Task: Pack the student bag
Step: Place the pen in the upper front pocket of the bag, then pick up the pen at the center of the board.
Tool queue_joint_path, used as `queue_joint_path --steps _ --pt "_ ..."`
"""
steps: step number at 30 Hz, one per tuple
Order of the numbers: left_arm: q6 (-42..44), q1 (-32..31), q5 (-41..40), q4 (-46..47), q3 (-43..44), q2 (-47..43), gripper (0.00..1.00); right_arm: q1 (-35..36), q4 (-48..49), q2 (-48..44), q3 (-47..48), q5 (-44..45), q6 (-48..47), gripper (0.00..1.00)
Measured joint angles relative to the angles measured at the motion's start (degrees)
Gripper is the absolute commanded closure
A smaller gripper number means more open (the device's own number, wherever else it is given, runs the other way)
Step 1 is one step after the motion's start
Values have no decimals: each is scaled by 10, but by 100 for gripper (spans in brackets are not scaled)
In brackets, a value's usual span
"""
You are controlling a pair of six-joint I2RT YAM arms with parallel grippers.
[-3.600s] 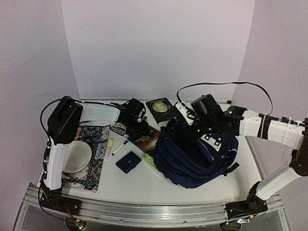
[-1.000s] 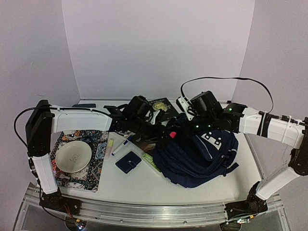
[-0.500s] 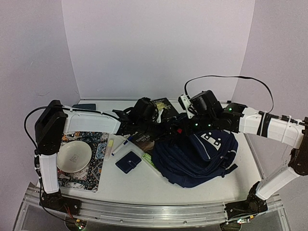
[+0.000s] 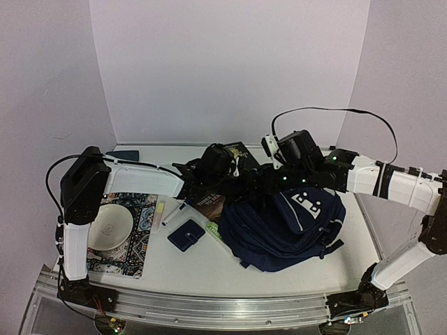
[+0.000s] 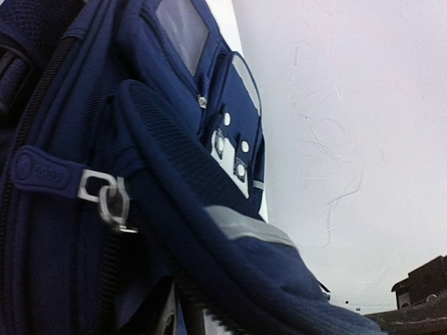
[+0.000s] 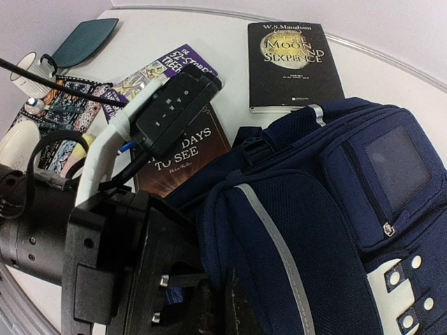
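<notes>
The student bag (image 4: 293,227), navy with white buckle patches, lies at the table's centre right. It fills much of the left wrist view (image 5: 84,139) and the lower right of the right wrist view (image 6: 335,230). My right gripper (image 4: 269,183) is shut on the bag's top edge, pinching the fabric (image 6: 230,307) and holding it up. My left gripper (image 4: 246,183) reaches across to that same edge, its black body close beside the right fingers (image 6: 119,265). Its fingertips are hidden by bag fabric, so I cannot tell how they stand.
A black book (image 6: 293,63), a brown book (image 4: 209,202) and a purple booklet (image 6: 164,66) lie left of the bag. A navy wallet (image 4: 186,235), a pen (image 4: 174,211), a bowl (image 4: 105,227) on a patterned mat and a teal pouch (image 4: 124,154) lie further left.
My left arm has swung right from the books to the bag's top edge, with a small pink thing at its tip that no longer shows. My right gripper has raised the bag's edge slightly.
</notes>
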Motion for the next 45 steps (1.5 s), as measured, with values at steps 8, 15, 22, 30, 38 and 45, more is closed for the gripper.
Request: queue_joint_path --steps 8,15,22,30,38,45 --pt "-3 -1 0 4 0 0 51 -2 5 0 0 5 6 100" --pt "52 -3 -32 8 -61 -52 39 -1 7 0 -4 4 5 100" --pt "145 -1 -124 -75 -126 -154 32 1 25 -1 -22 10 0 100" --pt "244 49 -177 -212 -156 -184 30 2 36 -16 -44 13 -8 100" --pt "350 131 -220 -360 -153 -169 31 2 41 -29 -58 13 -14 100" --pt "416 173 -216 -411 -125 -103 44 2 41 -29 -58 9 -19 100"
